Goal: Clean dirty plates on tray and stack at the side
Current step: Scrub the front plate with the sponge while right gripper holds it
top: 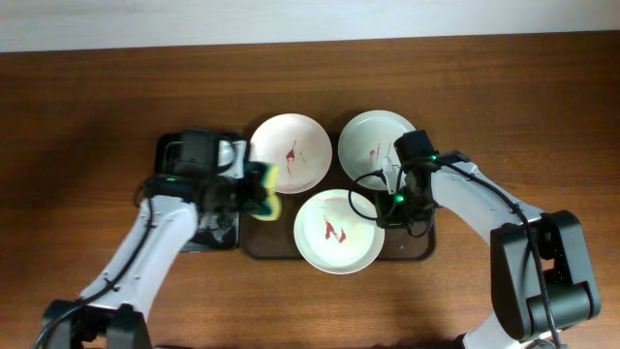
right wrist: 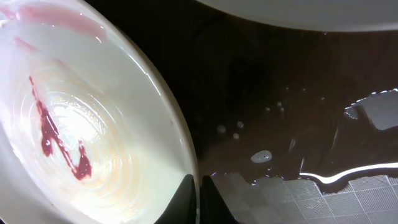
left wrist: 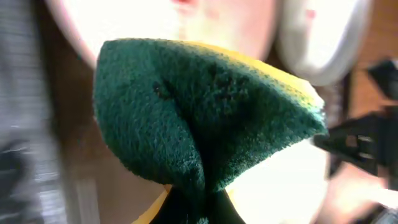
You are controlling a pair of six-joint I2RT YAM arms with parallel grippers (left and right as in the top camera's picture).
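Overhead view had all three plates sitting on the brown tray [top: 260,242] in the middle of the bench [top: 97,97]: a back-left plate [top: 291,153], a back-right plate [top: 373,141], and a front plate [top: 338,231] nearest the arms. Each one had little red smears on it. The left jaws were pinching a sponge [top: 272,206] with its yellow side showing. It hung over the left edge of the tray, just beside the back-left plate's rim. I couldn't tell from up there if it actually touched the plate. Just left of that was the small black tray [top: 170,150], with the left arm partly covering it. On the left wrist cam the sponge [left wrist: 205,118] filled the middle of the frame, green scrubby face toward the lens and folded where the jaws squeezed it. There was a thin yellow strip along its top edge and blurry white plate behind. The right arm reached in from the right side, and its jaws sat at the right rim of the front plate. The right wrist cam made it clearer: the two dark tips were closed tight on the rim of the front plate [right wrist: 93,124], one either side of the edge. That plate had a dark red streak in its well and a fainter pink smear higher up. The tray [right wrist: 267,93] beside it looked wet, with droplets and a glossy patch, and the back-right plate [right wrist: 311,12] just poked in along the top.
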